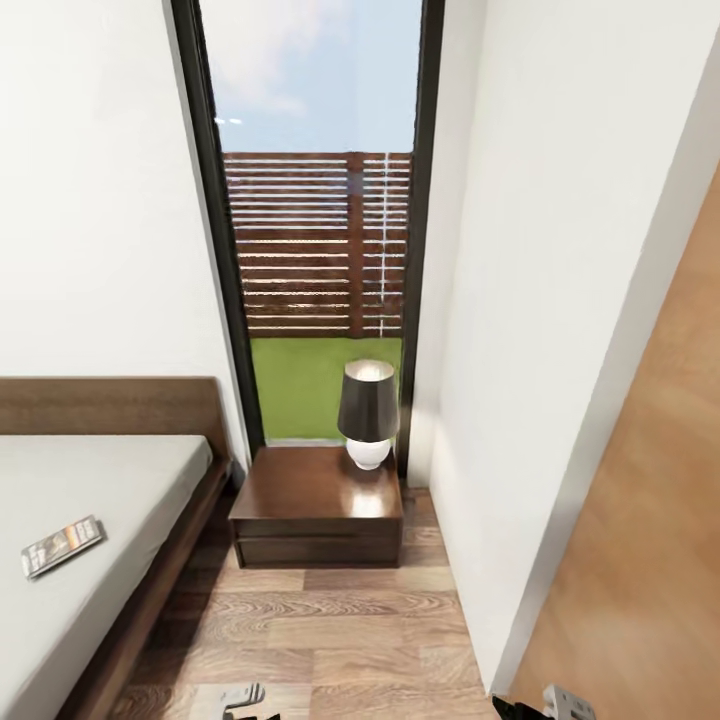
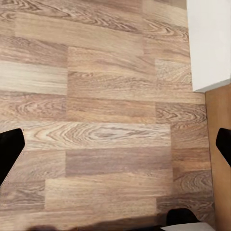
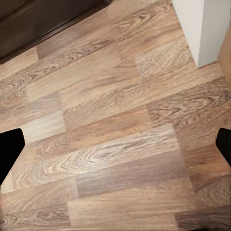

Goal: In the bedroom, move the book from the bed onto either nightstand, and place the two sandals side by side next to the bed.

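**Book on the bed, nightstand bare beside it**

While the head view looks down into a narrow corner of the bedroom, white walls (image 1: pixel 90 200) rise on both sides and a tall black-framed window (image 1: pixel 320 200) fills the middle, showing sky, a slatted fence and a strip of grass. At the right edge a tan wooden panel (image 1: pixel 650 560) slants across the picture. Brown wood-plank floor (image 1: pixel 330 640) runs from the window to the bottom of the frame.

At the left stands the bed (image 1: pixel 100 500), with its dark brown headboard against the wall and an off-white mattress. Just beside it, below the window, sits the nightstand (image 1: pixel 315 510), a low dark wooden drawer unit. A lamp (image 1: pixel 367 412) with a dark shade and white base stands at the back right of its top (the rest of the top is bare wood).

The book (image 1: pixel 62 546) lies flat on the mattress near the bed's outer edge, slightly skewed, well apart from the nightstand.

Each wrist view looks onto floor planks. The left pincer (image 2: pixel 115 147) hangs released, its two dark fingertips (image 2: pixel 9 149) wide apart with nothing between them. The right pincer (image 3: pixel 115 149) is likewise spread and unloaded, with a dark piece of furniture (image 3: pixel 38 21) at one corner of that view.
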Controlling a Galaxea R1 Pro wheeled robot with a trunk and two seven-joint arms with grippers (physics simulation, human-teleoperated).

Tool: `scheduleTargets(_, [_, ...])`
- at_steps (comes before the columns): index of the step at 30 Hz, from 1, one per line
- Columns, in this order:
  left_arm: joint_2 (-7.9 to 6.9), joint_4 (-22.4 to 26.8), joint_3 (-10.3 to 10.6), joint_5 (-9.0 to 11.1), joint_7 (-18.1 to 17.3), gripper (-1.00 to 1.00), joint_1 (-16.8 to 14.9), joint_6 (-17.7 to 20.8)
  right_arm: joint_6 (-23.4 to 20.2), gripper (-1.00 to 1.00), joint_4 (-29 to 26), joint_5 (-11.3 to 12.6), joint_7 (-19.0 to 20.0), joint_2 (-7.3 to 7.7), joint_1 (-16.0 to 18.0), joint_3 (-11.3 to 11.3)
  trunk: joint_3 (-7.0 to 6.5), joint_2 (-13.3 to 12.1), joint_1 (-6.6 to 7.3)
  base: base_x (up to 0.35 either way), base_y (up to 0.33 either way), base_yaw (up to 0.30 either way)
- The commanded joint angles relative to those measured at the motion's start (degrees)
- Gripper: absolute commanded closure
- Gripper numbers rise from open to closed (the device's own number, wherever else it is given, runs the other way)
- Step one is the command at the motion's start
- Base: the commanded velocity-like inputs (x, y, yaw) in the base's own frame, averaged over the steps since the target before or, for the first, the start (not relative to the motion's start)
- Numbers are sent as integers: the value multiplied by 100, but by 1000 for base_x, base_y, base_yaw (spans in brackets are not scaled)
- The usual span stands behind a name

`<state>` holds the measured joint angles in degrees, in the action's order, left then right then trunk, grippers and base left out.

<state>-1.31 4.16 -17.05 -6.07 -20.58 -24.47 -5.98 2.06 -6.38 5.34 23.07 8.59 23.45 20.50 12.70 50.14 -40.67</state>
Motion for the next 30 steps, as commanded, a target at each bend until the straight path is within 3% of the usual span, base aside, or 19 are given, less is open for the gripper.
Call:
scheduleTargets(1, [-1, -5, -47, -61, -16, -100, -5, -26, 14, -100, 11, 55, 22, 3, 6, -18, 8, 5, -4, 326, 0, 0])
scheduleTargets(20, [-1, -10, -52, -61, -16, -100, -5, -26, 14, -100, 10, 55, 22, 3, 5, -19, 8, 5, -4, 325, 0, 1])
scheduleTargets(30, [-1, -11, -53, -61, -16, -100, -5, -26, 14, -100, 10, 55, 22, 3, 3, -19, 8, 5, -4, 114, 0, 196])
